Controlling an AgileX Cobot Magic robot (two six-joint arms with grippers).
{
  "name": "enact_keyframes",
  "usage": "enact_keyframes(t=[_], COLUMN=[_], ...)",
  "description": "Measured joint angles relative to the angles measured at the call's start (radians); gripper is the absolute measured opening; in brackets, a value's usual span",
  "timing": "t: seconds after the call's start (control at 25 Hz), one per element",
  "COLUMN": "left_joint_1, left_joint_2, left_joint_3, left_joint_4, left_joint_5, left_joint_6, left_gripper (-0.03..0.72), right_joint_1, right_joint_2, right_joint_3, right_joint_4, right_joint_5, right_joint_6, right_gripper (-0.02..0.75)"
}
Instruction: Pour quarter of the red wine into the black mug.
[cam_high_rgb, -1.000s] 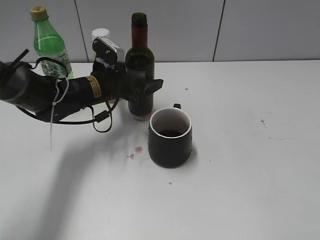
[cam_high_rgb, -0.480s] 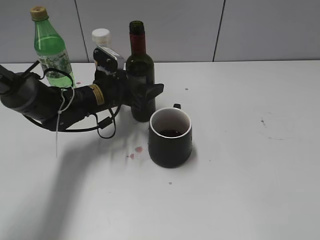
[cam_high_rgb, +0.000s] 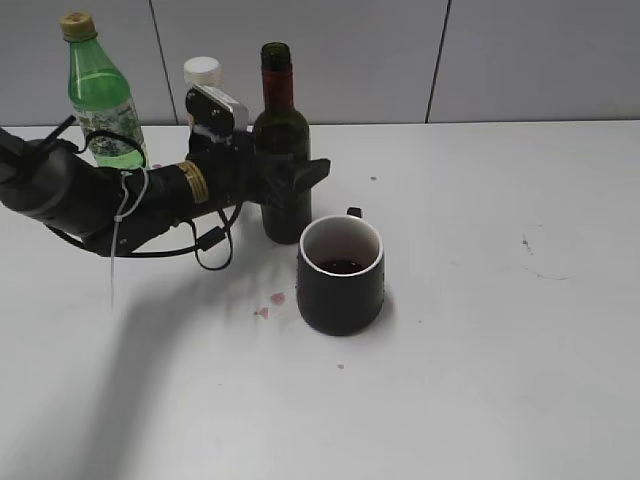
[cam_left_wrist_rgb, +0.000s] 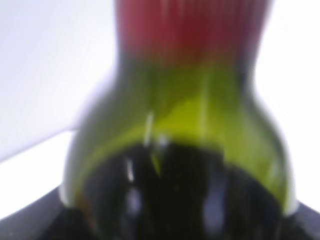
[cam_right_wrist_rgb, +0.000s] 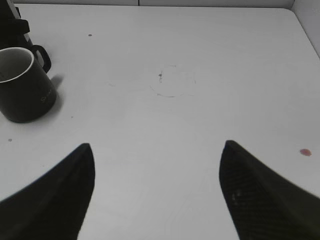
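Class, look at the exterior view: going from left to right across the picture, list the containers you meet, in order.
Green plastic bottle with a tan cap → white-capped bottle mostly hidden behind the left gripper → dark glass wine bottle with red neck foil → squat black mug with a white interior.

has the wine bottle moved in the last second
Yes. The wine bottle was tilted with its base lifted just behind the black mug; now it stands upright on the table.
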Motion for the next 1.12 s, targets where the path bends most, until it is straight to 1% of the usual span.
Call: enact_keyframes(t=[0.08, 0.16, 0.48, 0.68, 0.84, 0.92, 1.0, 1.12], left_joint_1=[0.002, 0.006, 0.016, 0.016, 0.016, 0.016, 0.016, 0.016], left_joint_2=[-0.027, -0.057, -0.196, -0.322, -0.446, -0.523, -0.601, -0.703], left_joint_3=[-0.005, -0.009, -0.009, -0.009, -0.001, 0.018, 0.039, 0.061], left_joint_4=[-0.006, -0.009, -0.013, -0.012, -0.008, -0.008, -0.008, -0.010], left_joint_5=[-0.010, -0.010, 0.006, 0.096, 0.202, 0.290, 0.402, 0.649], left_joint_6=[0.000, 0.000, 0.000, 0.000, 0.000, 0.000, 0.000, 0.000], left_gripper=[0.611, 0.627, 0.627, 0.621, 0.614, 0.609, 0.603, 0.596], right_joint_1=[0.000, 0.000, 0.000, 0.000, 0.000, 0.000, 0.000, 0.000], right_joint_2=[0.000, 0.000, 0.000, 0.000, 0.000, 0.000, 0.000, 0.000], right_joint_3=[0.000, 0.000, 0.000, 0.000, 0.000, 0.000, 0.000, 0.000], right_joint_4=[0.000, 0.000, 0.000, 0.000, 0.000, 0.000, 0.000, 0.000], right_joint_5=[0.000, 0.000, 0.000, 0.000, 0.000, 0.000, 0.000, 0.000], right_joint_6=[0.000, 0.001, 0.001, 0.000, 0.000, 0.000, 0.000, 0.001], right_gripper=[0.587, 0.586, 0.586, 0.586, 0.586, 0.586, 0.586, 0.586])
